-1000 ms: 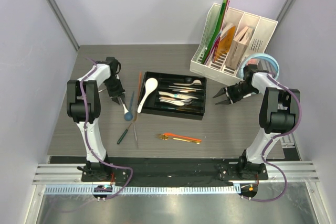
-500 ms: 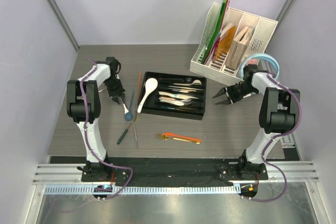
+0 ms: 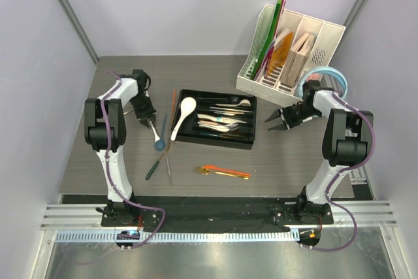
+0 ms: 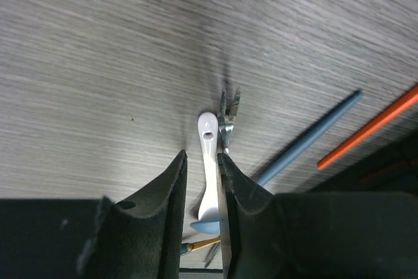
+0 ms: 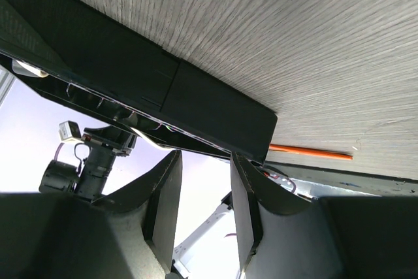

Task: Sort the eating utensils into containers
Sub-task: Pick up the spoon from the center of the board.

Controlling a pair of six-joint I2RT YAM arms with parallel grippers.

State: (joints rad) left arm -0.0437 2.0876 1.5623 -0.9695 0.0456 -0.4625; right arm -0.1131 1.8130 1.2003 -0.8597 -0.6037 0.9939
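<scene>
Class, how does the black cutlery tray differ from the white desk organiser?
The tray is black, the organiser white. The tray lies shallow and flat; the organiser stands tall. The tray holds cutlery, the organiser upright folders and boards. Both are divided into compartments.

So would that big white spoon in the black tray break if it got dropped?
Probably it could chip: the white spoon looks thick and shiny, like ceramic. That shine suggests it may be slippery to pinch. Its rounded bowl might let it rock when nudged.
</scene>
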